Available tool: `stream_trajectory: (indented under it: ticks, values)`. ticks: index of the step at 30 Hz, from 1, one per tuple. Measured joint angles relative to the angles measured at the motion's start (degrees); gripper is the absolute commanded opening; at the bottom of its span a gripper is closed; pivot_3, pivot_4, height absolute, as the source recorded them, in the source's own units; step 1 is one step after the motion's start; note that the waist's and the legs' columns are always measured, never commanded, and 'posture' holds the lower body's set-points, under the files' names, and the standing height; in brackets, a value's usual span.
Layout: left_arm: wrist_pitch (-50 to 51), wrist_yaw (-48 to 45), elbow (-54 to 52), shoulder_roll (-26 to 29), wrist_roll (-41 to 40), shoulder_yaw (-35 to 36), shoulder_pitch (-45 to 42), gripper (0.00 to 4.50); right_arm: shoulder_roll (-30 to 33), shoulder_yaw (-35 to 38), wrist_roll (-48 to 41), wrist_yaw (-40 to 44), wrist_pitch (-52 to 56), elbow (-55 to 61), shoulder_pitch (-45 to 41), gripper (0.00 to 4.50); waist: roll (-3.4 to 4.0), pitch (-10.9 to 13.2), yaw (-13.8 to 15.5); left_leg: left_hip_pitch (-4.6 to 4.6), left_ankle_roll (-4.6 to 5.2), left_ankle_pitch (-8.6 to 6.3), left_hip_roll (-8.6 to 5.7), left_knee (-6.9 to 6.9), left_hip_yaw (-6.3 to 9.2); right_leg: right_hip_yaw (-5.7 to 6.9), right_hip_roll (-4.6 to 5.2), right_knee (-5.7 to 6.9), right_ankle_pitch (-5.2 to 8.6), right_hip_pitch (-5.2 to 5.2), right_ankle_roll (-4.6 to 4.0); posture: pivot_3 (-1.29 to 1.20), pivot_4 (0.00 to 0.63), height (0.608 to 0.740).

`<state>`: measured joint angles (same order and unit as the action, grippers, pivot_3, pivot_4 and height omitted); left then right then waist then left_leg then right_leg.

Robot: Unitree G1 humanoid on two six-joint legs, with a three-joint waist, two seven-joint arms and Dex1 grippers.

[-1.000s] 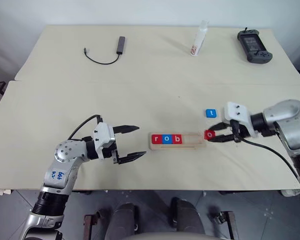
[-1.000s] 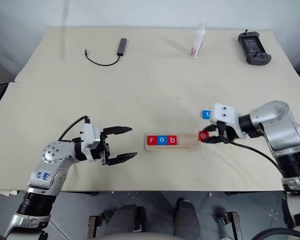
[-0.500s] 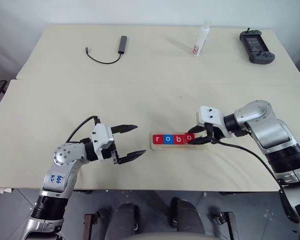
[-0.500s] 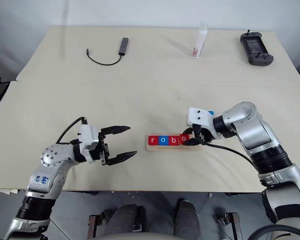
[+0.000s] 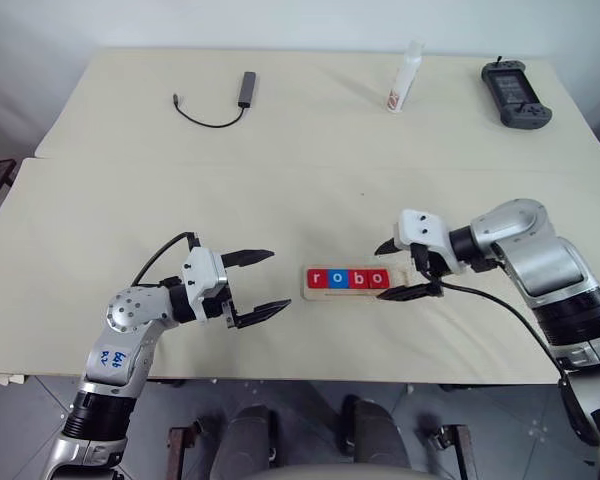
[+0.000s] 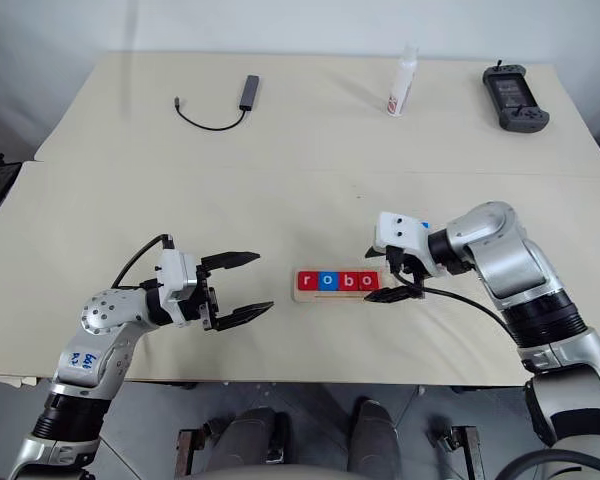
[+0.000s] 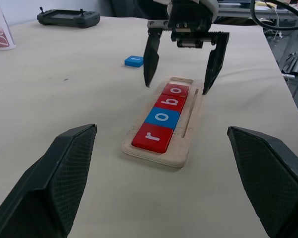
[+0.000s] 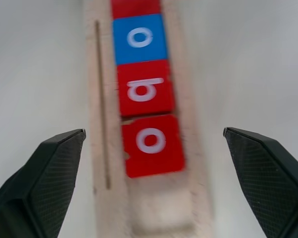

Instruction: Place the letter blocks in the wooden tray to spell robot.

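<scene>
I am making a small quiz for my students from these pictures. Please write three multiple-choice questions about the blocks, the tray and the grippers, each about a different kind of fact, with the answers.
1. Where is the blue t block?
A. in the wooden tray
B. on the table beside the tray
C. in a gripper

2. How many letter blocks lie in the wooden tray?
A. three
B. four
C. five

3. How is the right gripper?
A. open over the tray's end
B. shut on a block
C. shut and empty

Answers: 1 B, it lies flat on the table; 2 B, the row reads r, o, b, o; 3 A, its fingers straddle the tray.
</scene>
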<state>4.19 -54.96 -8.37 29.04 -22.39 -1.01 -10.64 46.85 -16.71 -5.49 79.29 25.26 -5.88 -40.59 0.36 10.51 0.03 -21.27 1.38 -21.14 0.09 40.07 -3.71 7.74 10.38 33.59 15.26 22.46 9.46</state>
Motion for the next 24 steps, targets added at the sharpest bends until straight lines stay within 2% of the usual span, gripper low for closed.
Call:
stream_trajectory:
  ticks: [3,7,12,16,20,24]
  values:
    - [0.0,0.0,0.0,0.0,0.0,0.0,-0.1,4.5,1.7,3.2,-1.3,-0.5,0.1,1.4,1.8,4.46,0.0,0.0,0.0,0.0,0.0,0.0,0.01,-0.01,0.0,0.01,0.0,-0.01,0.0,0.0,0.0,0.0,0.15,0.74]
    - [-0.2,0.1,0.0,0.0,0.1,0.2,0.1,4.5,2.6,11.5,-3.5,-5.6,-0.8,3.1,10.4,4.46,-0.01,0.0,0.3,0.0,0.0,0.0,-0.03,-0.01,-0.02,0.0,0.02,0.0,0.0,-0.01,0.0,0.0,0.15,0.74]
    - [-0.7,-0.2,0.3,0.8,0.0,1.2,0.8,4.5,1.3,28.6,-7.9,-16.0,0.2,7.1,25.3,4.46,0.0,0.0,1.2,0.01,0.0,0.0,-0.01,-0.03,-0.05,0.0,0.01,0.0,0.0,0.0,0.0,0.0,0.15,0.74]
    - [0.1,-0.4,2.4,0.8,-1.1,2.3,-0.7,4.5,-7.6,41.4,-12.6,-23.4,-3.0,14.8,39.0,4.46,0.0,0.0,1.6,0.09,-0.02,0.0,0.03,-0.02,-0.08,-0.05,-0.05,0.02,0.0,-0.05,0.0,0.0,0.15,0.74]
    - [0.7,-0.2,4.8,0.6,-1.2,2.9,-2.9,4.5,-13.7,46.3,-13.0,-28.7,-10.0,14.6,46.2,4.46,0.04,0.0,1.3,0.16,0.0,0.0,-0.04,0.0,-0.17,-0.2,-0.03,0.04,-0.01,-0.06,0.02,0.0,0.15,0.74]
    - [0.8,-1.2,5.7,0.6,-1.2,2.9,-4.7,4.5,-14.0,47.2,-13.0,-32.2,-14.4,13.4,46.8,4.46,0.07,-0.1,0.4,0.22,-0.04,0.02,0.09,-0.03,-0.21,-0.21,-0.11,0.1,0.01,-0.02,-0.01,0.0,0.15,0.74]
